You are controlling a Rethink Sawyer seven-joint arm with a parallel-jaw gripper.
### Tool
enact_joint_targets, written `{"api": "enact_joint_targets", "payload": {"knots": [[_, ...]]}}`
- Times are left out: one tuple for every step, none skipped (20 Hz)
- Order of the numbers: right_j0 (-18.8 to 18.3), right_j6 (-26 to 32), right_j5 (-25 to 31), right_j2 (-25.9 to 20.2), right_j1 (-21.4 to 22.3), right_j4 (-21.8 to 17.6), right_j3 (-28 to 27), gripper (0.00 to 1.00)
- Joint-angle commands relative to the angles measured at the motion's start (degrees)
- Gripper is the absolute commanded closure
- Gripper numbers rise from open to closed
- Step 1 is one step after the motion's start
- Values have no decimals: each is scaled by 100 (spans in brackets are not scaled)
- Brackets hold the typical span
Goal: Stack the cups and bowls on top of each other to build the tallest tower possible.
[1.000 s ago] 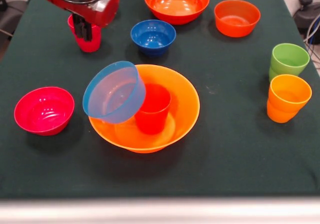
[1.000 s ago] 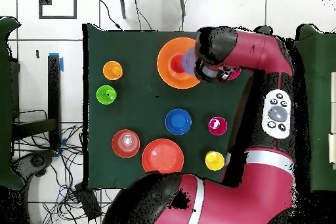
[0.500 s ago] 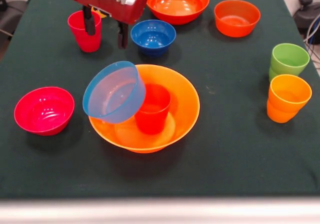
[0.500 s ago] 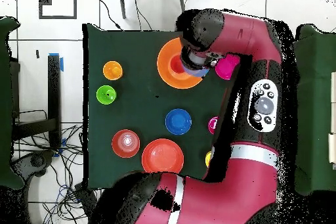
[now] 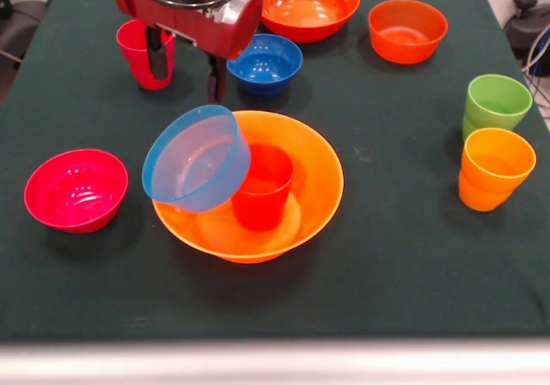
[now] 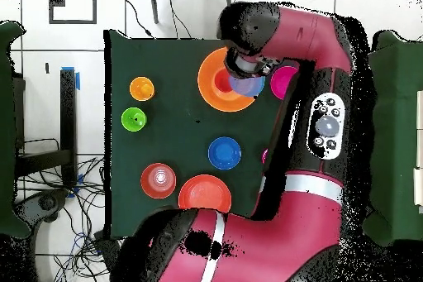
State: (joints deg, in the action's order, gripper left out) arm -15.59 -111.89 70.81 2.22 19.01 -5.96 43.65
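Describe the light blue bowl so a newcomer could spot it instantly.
Find the widest orange plastic bowl mid-table, holding a red-orange plastic cup. The translucent light blue plastic bowl leans tilted on that bowl's rim against the cup, the only bowl not sitting flat.

— What does the arm (image 6: 318, 88) look like?
— Thick glossy crimson shell, black joints, a grey oval button panel (image 6: 325, 126).
— And the gripper (image 5: 186, 63)?
— Two slim black fingers (image 5: 157, 52) below a red-and-silver head.

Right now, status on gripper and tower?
Gripper open, empty, above light blue bowl. Bowl tilted against red-orange cup in big orange bowl. Nothing blocking.
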Motion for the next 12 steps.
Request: {"api": "enact_joint_targets", "payload": {"knots": [[125, -996, 630, -130, -595, 87, -478, 0], [130, -1006, 670, -117, -643, 102, -557, 0], [141, -1019, 672, -100, -658, 121, -568, 0], [152, -1032, 674, -83, -674, 140, -580, 0], [159, -1034, 655, -67, -672, 160, -566, 0], [180, -1057, 681, -49, -686, 182, -596, 0], [204, -1070, 664, -25, -693, 204, -583, 0], [233, -1086, 664, -10, -695, 231, -587, 0], [254, -1091, 646, 9, -693, 252, -566, 0], [281, -1110, 637, 24, -687, 281, -556, 0], [304, -1137, 649, 44, -701, 306, -570, 0], [325, -1155, 648, 60, -698, 332, -565, 0]]}}
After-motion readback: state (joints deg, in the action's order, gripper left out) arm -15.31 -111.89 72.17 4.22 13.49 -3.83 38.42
